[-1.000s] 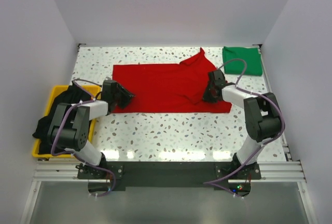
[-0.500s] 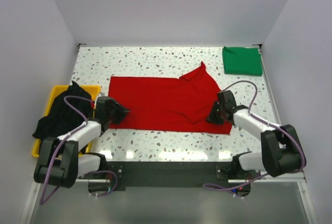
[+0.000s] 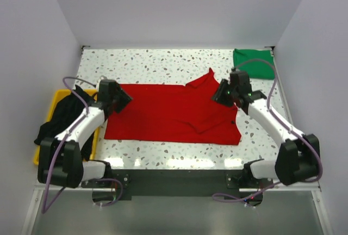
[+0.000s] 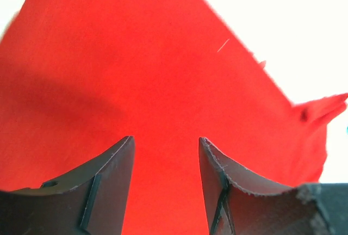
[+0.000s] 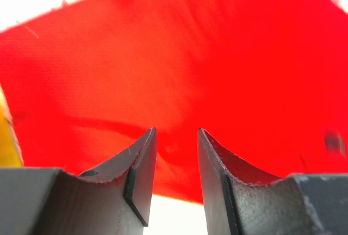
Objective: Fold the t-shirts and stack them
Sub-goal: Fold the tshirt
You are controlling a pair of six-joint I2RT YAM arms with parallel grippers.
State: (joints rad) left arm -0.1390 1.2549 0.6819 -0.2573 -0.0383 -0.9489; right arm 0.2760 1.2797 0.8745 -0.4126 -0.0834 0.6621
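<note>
The red t-shirt lies spread mid-tabletop, sleeve rumpled far right. The left end effector hovers released at its far-left corner and the right end effector, also released, by that sleeve. Best to pinch both far edges evenly and fold level.

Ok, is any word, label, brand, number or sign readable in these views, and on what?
None: no readable print or label shows on the red t-shirt, the green t-shirt, the black t-shirt, the yellow bin or the speckled table in any view.
</note>
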